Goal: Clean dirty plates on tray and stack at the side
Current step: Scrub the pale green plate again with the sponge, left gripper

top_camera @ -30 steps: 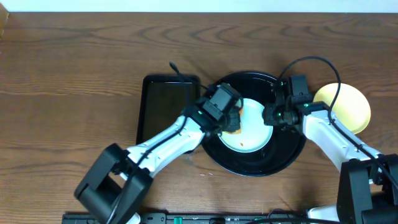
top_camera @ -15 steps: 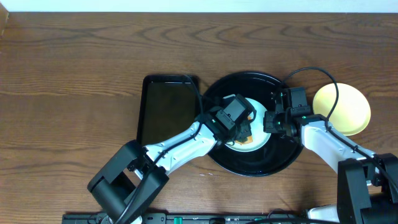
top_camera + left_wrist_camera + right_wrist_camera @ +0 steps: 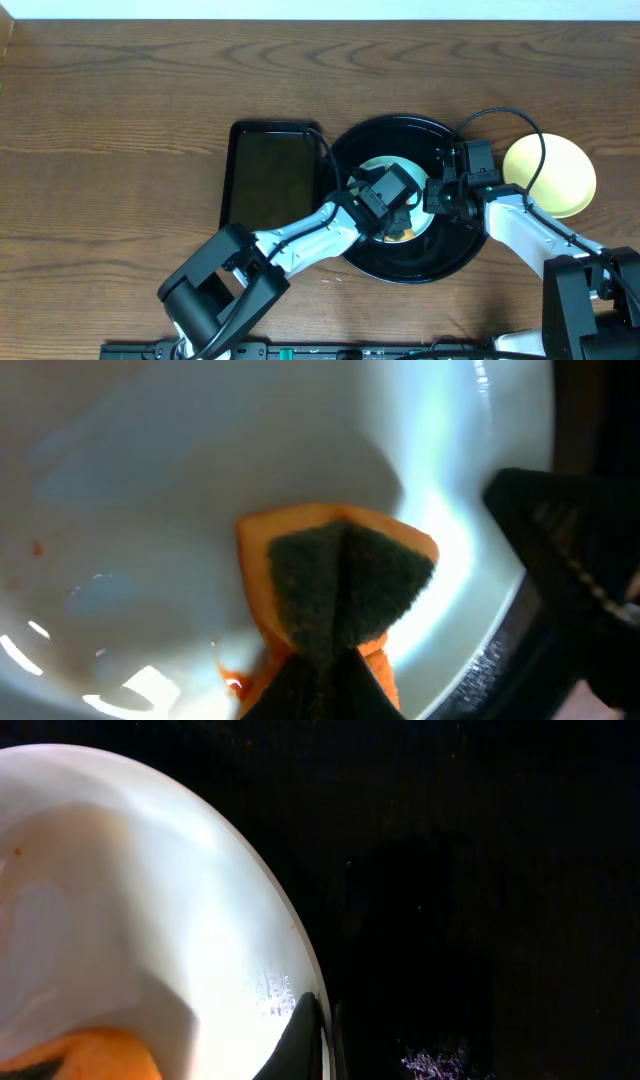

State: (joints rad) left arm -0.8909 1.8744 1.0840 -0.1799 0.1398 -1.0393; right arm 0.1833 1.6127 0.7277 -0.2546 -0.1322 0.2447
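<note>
A pale mint plate (image 3: 373, 169) lies in the round black tray (image 3: 400, 127). My left gripper (image 3: 398, 214) is over the plate's middle, shut on an orange sponge with a dark green scouring face (image 3: 335, 575), which presses on the plate (image 3: 200, 470). Small orange sauce specks (image 3: 38, 547) show on the plate. My right gripper (image 3: 433, 195) is shut on the plate's right rim, as the right wrist view (image 3: 315, 1030) shows with the plate (image 3: 120, 890) on the tray (image 3: 480, 870). A pale yellow plate (image 3: 553, 172) sits on the table to the right of the tray. A second mint plate is not in view.
A smaller rectangular black tray (image 3: 270, 175) lies just left of the round tray. Cables run over the round tray's upper edge from both arms. The table is brown wood.
My left gripper has moved the sponge rightward across the plate, from its left rim to its lower middle. My right gripper shifted slightly down and stays on the rim.
</note>
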